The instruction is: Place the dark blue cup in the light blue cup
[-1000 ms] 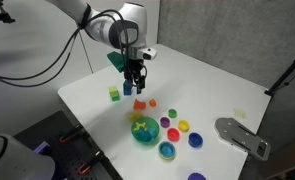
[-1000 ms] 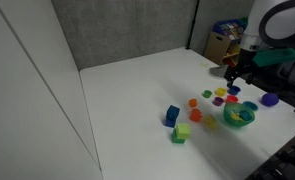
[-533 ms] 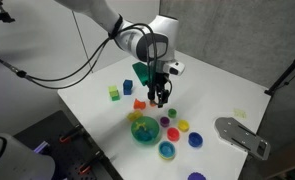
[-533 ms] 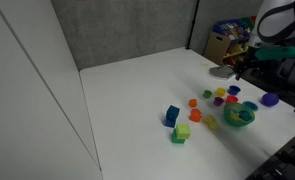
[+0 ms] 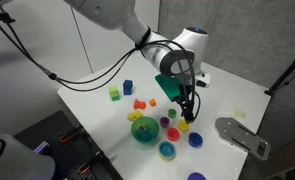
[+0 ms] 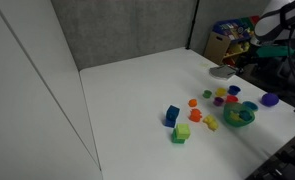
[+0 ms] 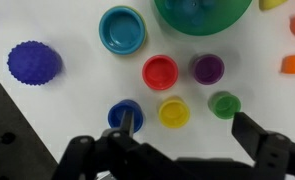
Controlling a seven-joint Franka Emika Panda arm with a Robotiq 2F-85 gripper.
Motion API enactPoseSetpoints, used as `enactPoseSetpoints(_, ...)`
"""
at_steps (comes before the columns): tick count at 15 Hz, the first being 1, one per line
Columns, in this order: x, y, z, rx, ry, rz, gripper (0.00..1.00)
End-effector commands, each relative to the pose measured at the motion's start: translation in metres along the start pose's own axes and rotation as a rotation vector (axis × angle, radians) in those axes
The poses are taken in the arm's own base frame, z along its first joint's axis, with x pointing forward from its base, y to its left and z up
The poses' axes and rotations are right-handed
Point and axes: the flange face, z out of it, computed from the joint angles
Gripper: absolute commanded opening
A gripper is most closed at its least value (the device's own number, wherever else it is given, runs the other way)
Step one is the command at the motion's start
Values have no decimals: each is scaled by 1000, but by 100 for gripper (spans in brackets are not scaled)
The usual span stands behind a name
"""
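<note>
Dark blue cup [image 7: 125, 113]: upright, mouth up, on the white surface [image 7: 67, 100], lower left of centre in the wrist view. It is the leftmost of a loose cluster of small cups, with the yellow cup [image 7: 173, 111] just beside it to the right and the red cup [image 7: 160, 72] above right. All are apart and none is nested.

Light blue cup [image 7: 122, 29]: almost straight above the dark blue one in the same view and near it, mouth up. It stands just beside the large green bowl [image 7: 202, 10] at the top edge. Its open top means the target can take a cup lowered from above.

Gripper [image 7: 187, 135]: enters from the bottom edge with its jaws spread wide. One fingertip overlaps the dark blue cup's near rim and the other stands off past the green cup [image 7: 224, 104]. The jaw centre therefore falls nearer the yellow cup than the dark blue one. In an exterior view the gripper [image 5: 188, 113] hangs over the cluster, with the dark blue cup [image 5: 195, 140] lower in the frame and not gripped. The gripper is still well above the cups.

Judgement: this is the approach step, jaws wide for a straddle of the cup wall. The gripper needs a shift toward frame left before descent, and the neighbouring yellow cup leaves little room for a finger.

A purple bumpy ball [image 7: 34, 62] lies well apart at the left.
</note>
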Motion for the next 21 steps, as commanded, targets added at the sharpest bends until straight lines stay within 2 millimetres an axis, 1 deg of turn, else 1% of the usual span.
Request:
enactPoseSetpoints(1,37,15,17,77,21,-15,100)
enactPoseSetpoints(2,42,16,19,89,20,-18,100)
enactPoseSetpoints(3,45,13,18,93,18,-28,100)
enactPoseSetpoints(4,30,16,21,64,11,-9,100)
enactPoseSetpoints(5,33,18,24,64,10,-9,100)
enactPoseSetpoints(8,32,16,27,62,4,-11,100)
enactPoseSetpoints(9,34,18,31,62,7,-14,100)
enactPoseSetpoints(13,42,36,51,35,47,28,100)
enactPoseSetpoints(21,48,85,92,-17,77,171,100)
